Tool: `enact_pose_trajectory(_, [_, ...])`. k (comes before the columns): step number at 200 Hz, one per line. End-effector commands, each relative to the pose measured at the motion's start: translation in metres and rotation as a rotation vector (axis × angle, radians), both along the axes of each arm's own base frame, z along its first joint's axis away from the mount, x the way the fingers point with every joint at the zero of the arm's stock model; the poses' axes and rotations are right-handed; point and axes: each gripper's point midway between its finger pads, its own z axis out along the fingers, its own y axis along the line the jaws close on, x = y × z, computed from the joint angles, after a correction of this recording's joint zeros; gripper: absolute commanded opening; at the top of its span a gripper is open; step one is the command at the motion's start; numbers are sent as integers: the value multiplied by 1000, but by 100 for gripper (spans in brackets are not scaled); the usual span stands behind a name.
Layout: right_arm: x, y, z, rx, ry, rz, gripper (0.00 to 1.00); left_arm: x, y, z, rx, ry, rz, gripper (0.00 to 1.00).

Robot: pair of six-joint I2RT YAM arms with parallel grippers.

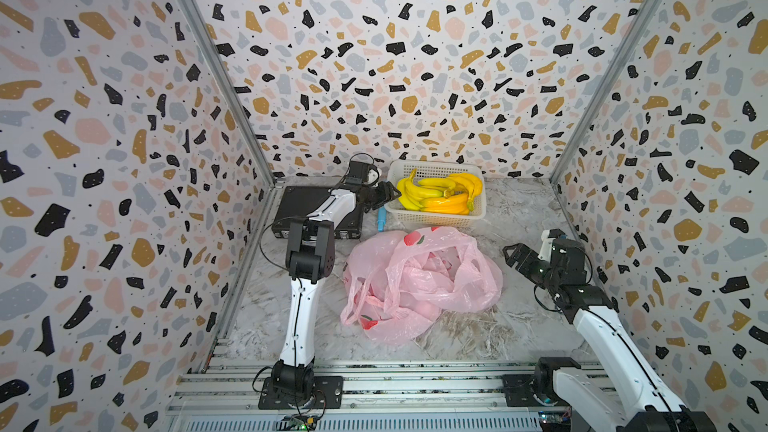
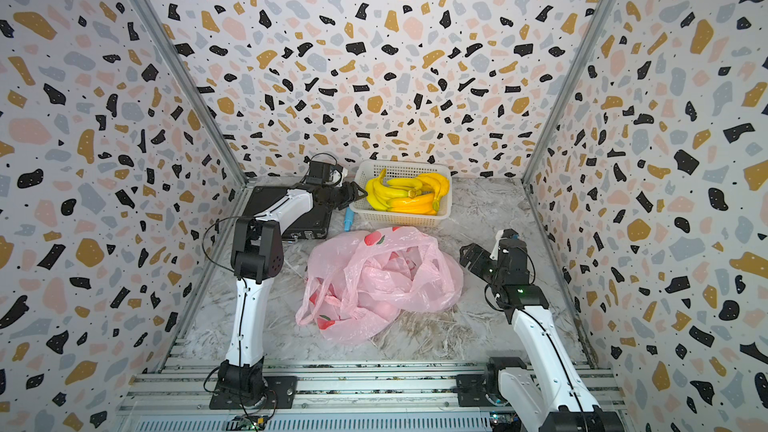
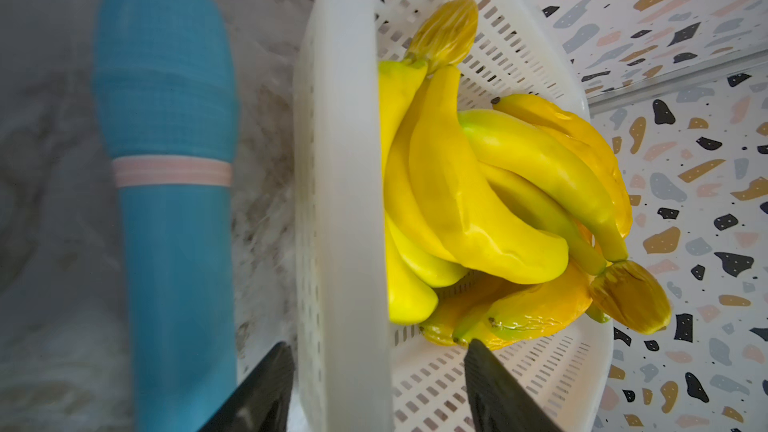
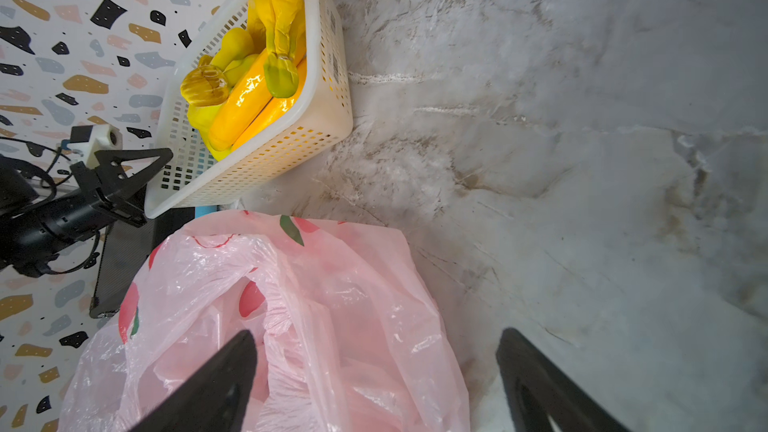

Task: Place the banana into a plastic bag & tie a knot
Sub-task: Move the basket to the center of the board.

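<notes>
Left claw apart, straddling the left wall of the white basket of bananas; right claw apart, just right of the pink bag

Glossy yellow plastic bananas sit heaped in bunches inside the white perforated basket at the back of the marbled surface, a deeper orange bunch lying lowest along the front wall, brown stem caps showing. Just in front, the translucent pink plastic bag with red fruit prints lies crumpled mid-surface, mouth gaping upward, one handle loop trailing toward the near left.
</notes>
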Motion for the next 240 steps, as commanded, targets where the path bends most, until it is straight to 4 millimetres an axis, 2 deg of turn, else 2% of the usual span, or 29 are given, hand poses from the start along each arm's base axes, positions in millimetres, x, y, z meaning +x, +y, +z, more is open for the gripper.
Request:
enact_pose_trajectory(1, [2,2,2,10,-13,9,92,5,-31,34,-57,-105,-89,55])
enact_pose_trajectory(21, [1,1,2,5,-12,7,92,2,-49,31,-45,-118,-139,45])
enact_pose_trajectory(45, [1,0,2,2,-10,1,92,-10,-74,29,-12,-152,-219,37])
enact_pose_trajectory(92, [0,0,3,3,-11,2,91,-40,-112,32,-14,-171,-365,37])
enact_pose_trajectory(124, [-1,-1,3,-2,-10,-3,91,-62,-137,26,-24,-169,-463,34])
enact_pose_trajectory(153, [0,-2,2,-1,-12,-7,91,-84,-150,28,-34,-168,-539,30])
enact_pose_trajectory(213, [1,0,1,6,-12,-2,89,-119,-158,39,-83,-168,-696,25])
enact_pose_trajectory(231, [1,1,1,10,-15,4,88,-131,-163,42,-105,-169,-746,25])
enact_pose_trajectory(240, [1,1,2,11,-18,7,88,-134,-165,45,-101,-176,-751,29])
